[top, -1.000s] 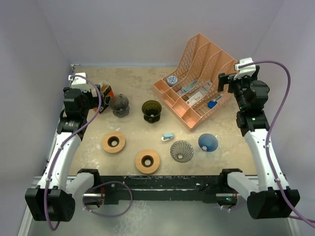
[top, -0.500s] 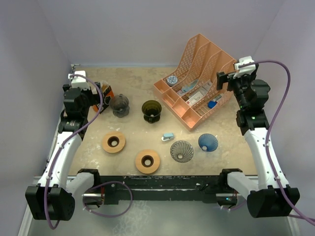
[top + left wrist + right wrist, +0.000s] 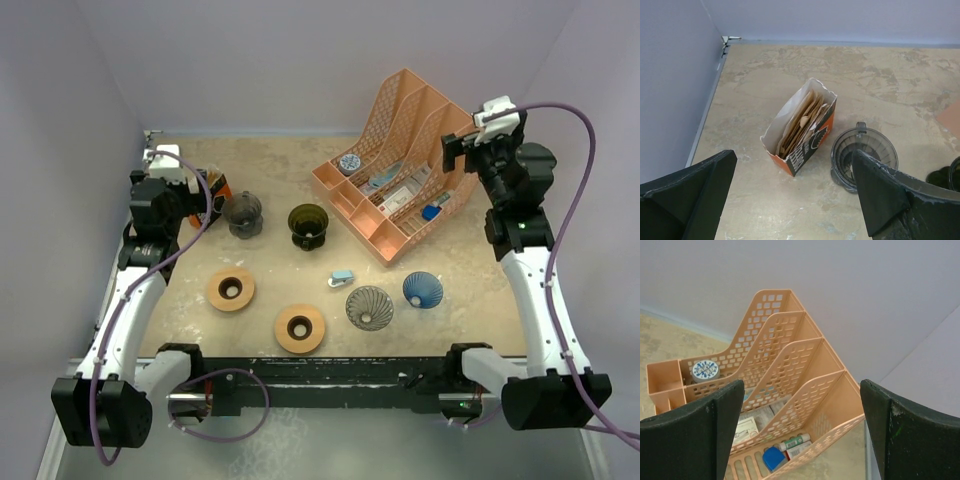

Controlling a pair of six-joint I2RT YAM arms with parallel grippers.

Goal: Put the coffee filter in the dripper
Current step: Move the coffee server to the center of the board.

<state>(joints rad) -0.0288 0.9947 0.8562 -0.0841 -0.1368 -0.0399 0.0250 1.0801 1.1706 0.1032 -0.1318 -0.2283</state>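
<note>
Jaws are hanging wide open and empty on my left gripper (image 3: 794, 156) and right gripper (image 3: 801, 386); filter box (image 3: 800, 127) is sitting below the left one, smoky dripper (image 3: 864, 152) at its 4 o'clock.

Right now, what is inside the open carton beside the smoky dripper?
A stack of brown paper filters, packed upright in the carton. Only their upper edges show; the carton walls hide the rest, so their number and anything beneath cannot be told.
</note>
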